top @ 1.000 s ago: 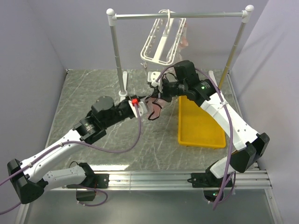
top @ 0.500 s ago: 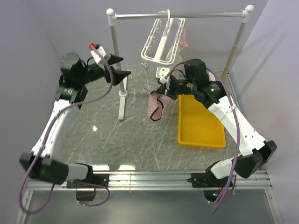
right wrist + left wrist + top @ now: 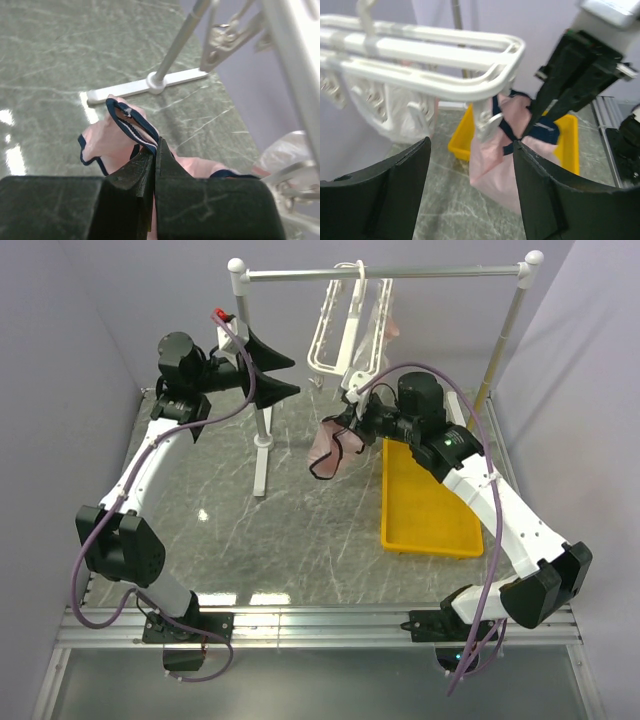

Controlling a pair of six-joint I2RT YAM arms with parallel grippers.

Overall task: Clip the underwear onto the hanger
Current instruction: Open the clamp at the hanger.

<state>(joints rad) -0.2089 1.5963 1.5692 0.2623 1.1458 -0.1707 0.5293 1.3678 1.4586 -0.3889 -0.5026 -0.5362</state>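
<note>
— Top external view first; how did we find the arms?

— We saw the left arm raised high, elbow up, reaching across the post of the grey rail stand (image 3: 385, 273); the left gripper (image 3: 290, 377) hung in the air with its jaws spread wide, holding nothing, near the hanger (image 3: 345, 335). The right arm stretched up and leftward over the yellow tray (image 3: 430, 520); the right gripper (image 3: 347, 426) was pinched tight on the navy trim of the underwear (image 3: 328, 445), which dangled clear of the table, below the hanger.

— And the count?

— We counted two arms; one hanger, hooked on the grey rail stand; one yellow tray; two pieces of fabric, namely the underwear in the right gripper and a second pale piece (image 3: 393, 328) hanging at the hanger's far side. From the left wrist we saw a clip (image 3: 487, 122) just above the held underwear; whether they touched, we could not tell.
</note>
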